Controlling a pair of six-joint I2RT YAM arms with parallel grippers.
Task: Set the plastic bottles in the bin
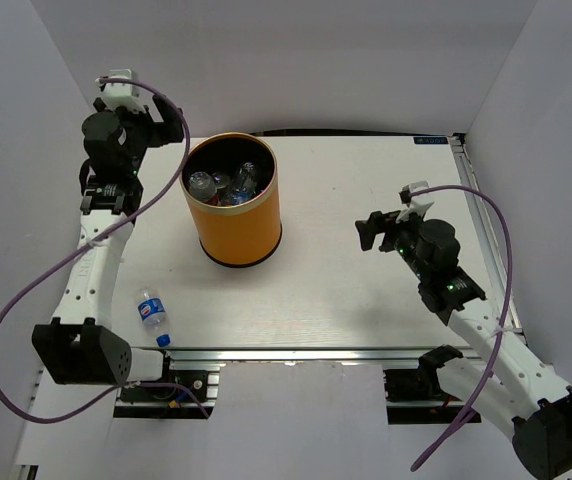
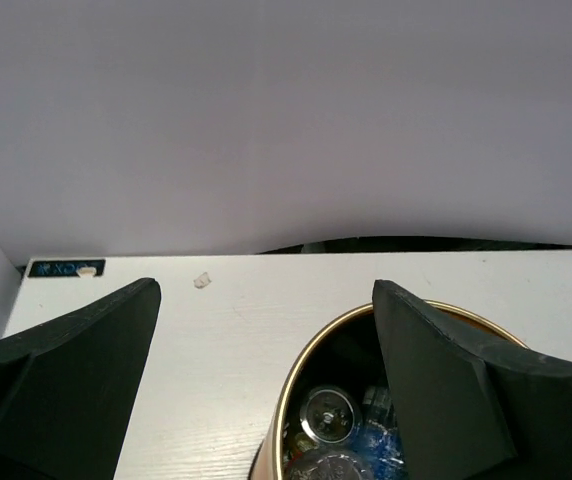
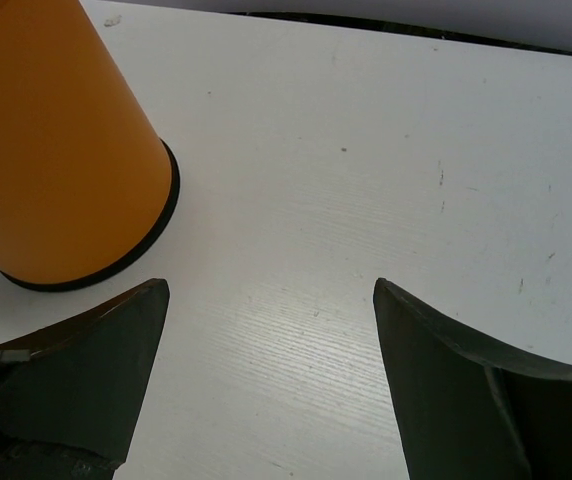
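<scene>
The orange bin (image 1: 234,222) stands at the back middle of the table, with several plastic bottles (image 1: 228,186) inside it. One clear bottle with a blue label and blue cap (image 1: 152,315) lies on the table near the front left edge. My left gripper (image 1: 169,125) is open and empty, high up just left of the bin's rim; its view looks down into the bin (image 2: 311,362) at bottle bottoms (image 2: 328,412). My right gripper (image 1: 373,231) is open and empty over the table right of the bin (image 3: 46,150).
White walls close in the table on the left, back and right. A small scrap (image 2: 202,281) lies on the table behind the bin. The left arm's links run along the table's left edge near the lying bottle.
</scene>
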